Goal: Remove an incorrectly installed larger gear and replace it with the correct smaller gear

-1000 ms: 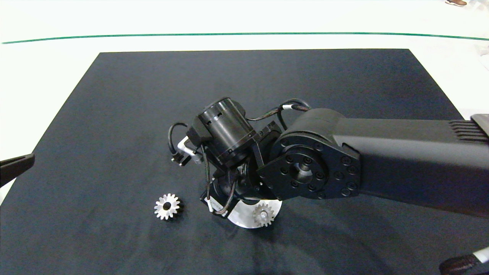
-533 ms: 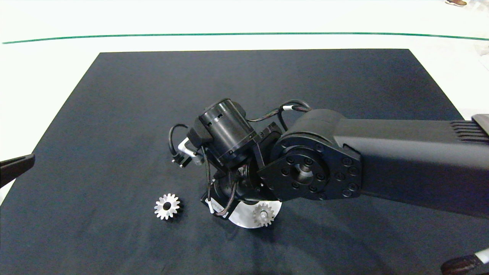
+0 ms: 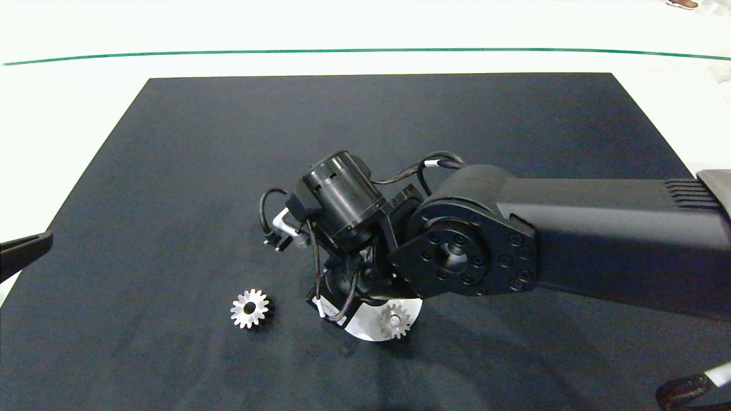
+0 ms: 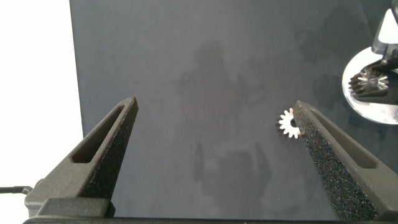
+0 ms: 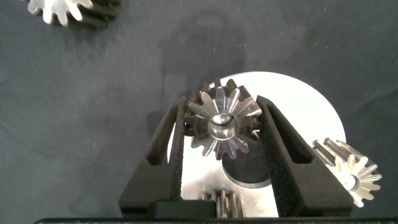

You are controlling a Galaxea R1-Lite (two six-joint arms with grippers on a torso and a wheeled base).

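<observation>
**A:** What has changed in the last second?

**B:** Very little. In the head view the right arm's wrist has edged slightly to the right over the round base plate [image 5: 298, 106]. The plate and the loose gear have not moved. I read that as the held gear being settled into place.

**A:** So where is the smaller gear?

**B:** The smaller gear [image 5: 222, 124] is over the plate. The right end effector [image 5: 222, 102] is clamped on the smaller gear, with a dark foam pad against the tooth tips on either side. Removal is done and the smaller gear is being fitted.

**A:** And the larger gear?

**B:** The larger gear [image 3: 249, 309] lies flat on the desk [image 3: 400, 114], well apart from the plate and on its left. Nothing is touching it.

**A:** What about the other arm?

**B:** The left end effector [image 4: 214, 104] is parked at the desk's left edge with its fingers wide apart and nothing between them.

**A:** What are the materials?

**B:** The gears are bright machined metal with straight, sharp-cut teeth and round centre holes. A neighbouring gear [image 5: 351, 171] stands on the plate's rim, and another shows partly beneath the wrist. The plate is a smooth, shiny disc. The desk surface is matt and dark, like cloth. I expect hard teeth against soft foam to hold well, provided the push goes straight down the shaft.
</observation>
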